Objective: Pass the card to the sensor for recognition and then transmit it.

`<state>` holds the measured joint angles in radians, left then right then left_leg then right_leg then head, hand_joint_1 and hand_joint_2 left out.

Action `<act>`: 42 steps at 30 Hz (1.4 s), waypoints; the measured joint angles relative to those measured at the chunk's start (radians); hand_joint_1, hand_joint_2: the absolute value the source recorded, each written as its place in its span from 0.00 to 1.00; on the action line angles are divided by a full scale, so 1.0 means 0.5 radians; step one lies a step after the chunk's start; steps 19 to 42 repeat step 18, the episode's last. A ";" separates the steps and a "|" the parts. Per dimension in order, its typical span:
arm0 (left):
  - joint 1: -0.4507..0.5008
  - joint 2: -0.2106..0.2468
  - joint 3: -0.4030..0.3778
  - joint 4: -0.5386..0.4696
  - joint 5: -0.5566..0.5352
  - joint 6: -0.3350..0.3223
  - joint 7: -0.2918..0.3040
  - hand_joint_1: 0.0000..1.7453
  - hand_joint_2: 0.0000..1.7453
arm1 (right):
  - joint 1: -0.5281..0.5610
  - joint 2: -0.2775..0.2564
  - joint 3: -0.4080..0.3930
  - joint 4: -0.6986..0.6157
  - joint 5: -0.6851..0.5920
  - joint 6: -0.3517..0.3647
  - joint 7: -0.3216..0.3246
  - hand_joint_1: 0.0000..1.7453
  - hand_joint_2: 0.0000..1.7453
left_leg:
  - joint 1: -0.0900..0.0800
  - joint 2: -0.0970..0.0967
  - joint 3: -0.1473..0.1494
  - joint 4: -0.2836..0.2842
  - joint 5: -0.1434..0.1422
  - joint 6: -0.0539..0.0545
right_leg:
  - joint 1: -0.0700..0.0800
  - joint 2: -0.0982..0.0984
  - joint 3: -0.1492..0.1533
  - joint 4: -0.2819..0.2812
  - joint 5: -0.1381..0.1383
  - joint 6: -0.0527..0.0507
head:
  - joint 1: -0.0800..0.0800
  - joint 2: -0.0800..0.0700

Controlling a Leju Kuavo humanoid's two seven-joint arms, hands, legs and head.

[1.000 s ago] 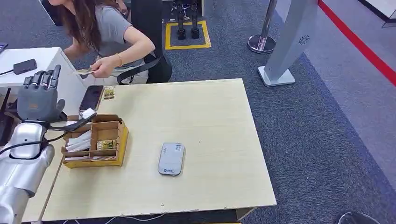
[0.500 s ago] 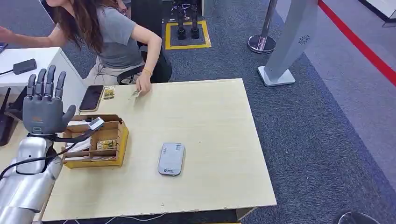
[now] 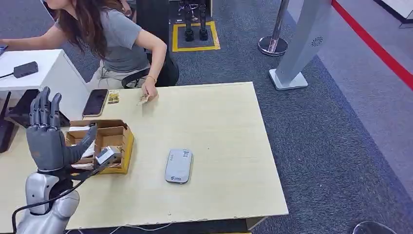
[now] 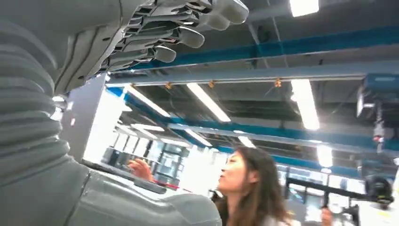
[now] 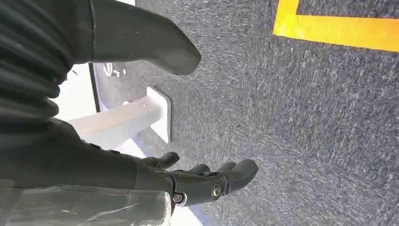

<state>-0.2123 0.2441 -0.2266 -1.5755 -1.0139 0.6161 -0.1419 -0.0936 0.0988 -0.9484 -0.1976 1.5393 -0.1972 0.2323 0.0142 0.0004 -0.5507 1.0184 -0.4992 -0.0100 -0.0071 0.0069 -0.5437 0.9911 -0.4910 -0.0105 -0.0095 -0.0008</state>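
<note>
Cards are sitting in the compartments of a yellow-edged cardboard organiser box (image 3: 113, 141) at the left side of the pale wooden table (image 3: 219, 126); white slips and one patterned card (image 3: 111, 151) are showing inside it. Another small card (image 3: 142, 99) is lying at the table's far edge under the fingertips of a seated person in a grey T-shirt (image 3: 119, 36). The grey rounded card sensor (image 3: 178, 165) is lying flat near the middle of the table, apart from the box. The left robot hand (image 3: 47, 134) is hovering upright just beside the box's near left side, back toward the camera, fingers spread and straight, gripping nothing. The right robot hand (image 5: 197, 181) is hanging over dark grey carpet (image 5: 301, 122), its fingers loosely apart and empty. A black phone (image 3: 95, 102) is resting at the far left edge of the table, beside a small patterned tag (image 3: 114, 97). A white side desk (image 3: 36, 68) is standing beyond.
</note>
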 joint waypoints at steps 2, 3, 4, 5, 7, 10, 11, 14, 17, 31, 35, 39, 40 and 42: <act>0.033 -0.010 0.002 -0.044 0.021 0.000 -0.012 0.00 1.00 | 0.000 0.000 -0.005 0.000 0.000 -0.001 0.000 0.00 1.00 | 0.000 0.000 0.000 0.000 0.000 0.000 | 0.000 -0.001 0.000 0.000 0.000 0.000 | 0.000 0.000; 0.042 -0.014 0.007 -0.059 0.028 0.000 -0.015 0.00 1.00 | 0.000 0.000 -0.008 0.000 0.000 -0.001 0.000 0.00 1.00 | 0.000 0.000 0.000 0.000 0.000 0.000 | 0.000 -0.001 0.000 0.000 0.000 0.000 | -0.001 0.000; 0.048 -0.019 0.012 -0.071 0.033 0.000 -0.016 0.00 1.00 | 0.000 0.000 -0.008 0.000 0.000 -0.001 0.000 0.00 1.00 | 0.000 0.000 0.000 0.000 0.000 0.000 | 0.000 -0.001 0.000 0.000 0.000 0.000 | 0.000 0.000; 0.054 -0.024 0.021 -0.084 0.040 0.000 -0.019 0.00 1.00 | 0.001 0.000 -0.008 0.000 0.000 -0.001 0.000 0.00 1.00 | 0.000 0.000 0.000 0.000 0.000 0.000 | 0.000 -0.001 0.000 0.000 0.000 0.000 | -0.001 0.000; 0.070 -0.036 0.036 -0.104 0.134 -0.001 -0.083 0.00 1.00 | 0.001 0.000 -0.008 0.000 0.001 -0.005 0.000 0.00 1.00 | 0.000 0.000 0.000 0.000 0.000 0.000 | 0.000 -0.001 0.001 0.001 0.000 0.000 | -0.001 0.000; 0.116 -0.059 0.069 -0.133 0.344 -0.016 -0.199 0.00 1.00 | 0.002 0.000 -0.010 0.000 0.001 -0.009 0.000 0.00 1.00 | 0.000 0.000 0.001 0.000 0.001 0.000 | 0.000 -0.001 0.001 0.001 0.001 0.000 | -0.001 0.000; 0.135 -0.066 0.083 -0.143 0.435 -0.037 -0.241 0.00 1.00 | 0.002 0.000 -0.010 0.000 0.001 -0.011 0.000 0.00 1.00 | 0.000 0.000 0.001 0.000 0.000 0.000 | 0.000 -0.001 0.001 0.001 0.000 0.000 | -0.001 0.000; 0.187 -0.088 0.123 -0.178 0.782 -0.203 -0.362 0.00 1.00 | 0.002 0.000 -0.014 0.000 -0.007 -0.012 0.000 0.00 1.00 | 0.000 0.000 0.000 0.000 0.000 0.000 | 0.000 -0.001 0.000 0.001 0.000 0.000 | -0.001 0.000; 0.249 -0.111 0.179 -0.208 1.107 -0.428 -0.475 0.00 1.00 | 0.003 0.000 -0.022 0.000 -0.027 -0.014 0.001 0.00 1.00 | 0.000 0.000 0.000 0.000 0.000 0.000 | 0.000 -0.001 0.000 0.001 0.000 0.000 | 0.000 0.000; 0.270 -0.121 0.203 -0.220 1.218 -0.514 -0.508 0.00 1.00 | 0.004 0.000 -0.025 0.000 -0.029 -0.016 0.001 0.00 1.00 | 0.000 0.000 0.000 0.000 0.000 0.000 | 0.000 -0.001 0.000 0.001 0.000 0.000 | -0.001 0.000; 0.270 -0.121 0.203 -0.220 1.218 -0.514 -0.508 0.00 1.00 | 0.004 0.000 -0.025 0.000 -0.029 -0.016 0.001 0.00 1.00 | 0.000 0.000 0.000 0.000 0.000 0.000 | 0.000 -0.001 0.000 0.001 0.000 0.000 | -0.001 0.000; 0.270 -0.121 0.203 -0.220 1.218 -0.514 -0.508 0.00 1.00 | 0.004 0.000 -0.025 0.000 -0.029 -0.016 0.001 0.00 1.00 | 0.000 0.000 0.000 0.000 0.000 0.000 | 0.000 -0.001 0.000 0.001 0.000 0.000 | -0.001 0.000; 0.270 -0.121 0.203 -0.220 1.218 -0.514 -0.508 0.00 1.00 | 0.004 0.000 -0.025 0.000 -0.029 -0.016 0.001 0.00 1.00 | 0.000 0.000 0.000 0.000 0.000 0.000 | 0.000 -0.001 0.000 0.001 0.000 0.000 | -0.001 0.000; 0.270 -0.121 0.203 -0.220 1.218 -0.514 -0.508 0.00 1.00 | 0.004 0.000 -0.025 0.000 -0.029 -0.016 0.001 0.00 1.00 | 0.000 0.000 0.000 0.000 0.000 0.000 | 0.000 -0.001 0.000 0.001 0.000 0.000 | -0.001 0.000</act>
